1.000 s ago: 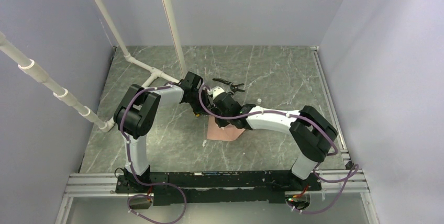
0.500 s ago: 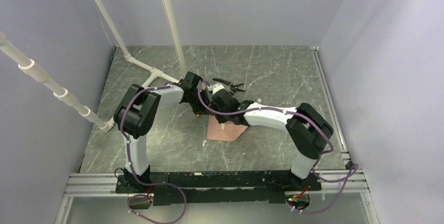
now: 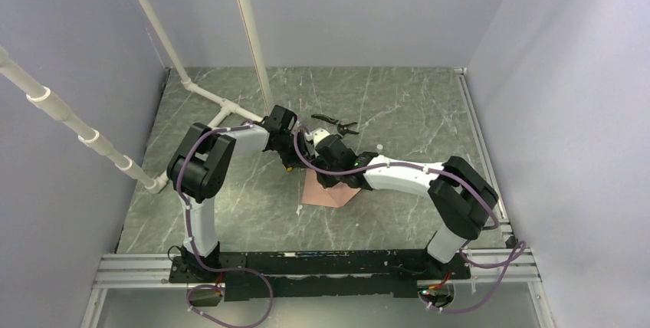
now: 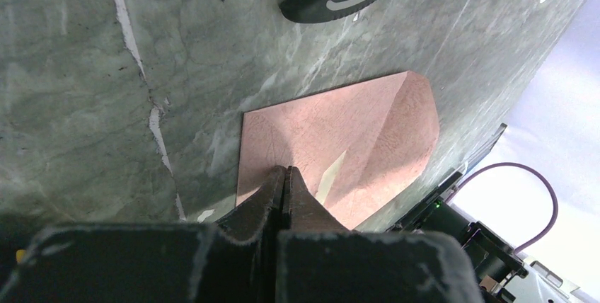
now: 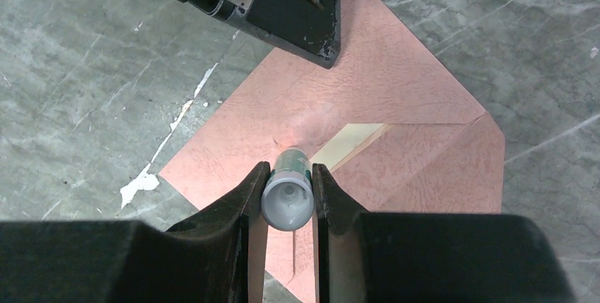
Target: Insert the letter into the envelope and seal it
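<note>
Right arm sweeps left over the envelope, then swings back right, and its wrist ends a touch farther right and down the table than a second ago.

White-shelled left arm and right arm are jointed in black and looped with purple cables.

A robotics lab cell: bare lilac walls, white pipe frame, aluminium rail, marbled table.

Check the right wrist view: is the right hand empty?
No, the right hand grips a small whitish tube over the envelope.
</note>
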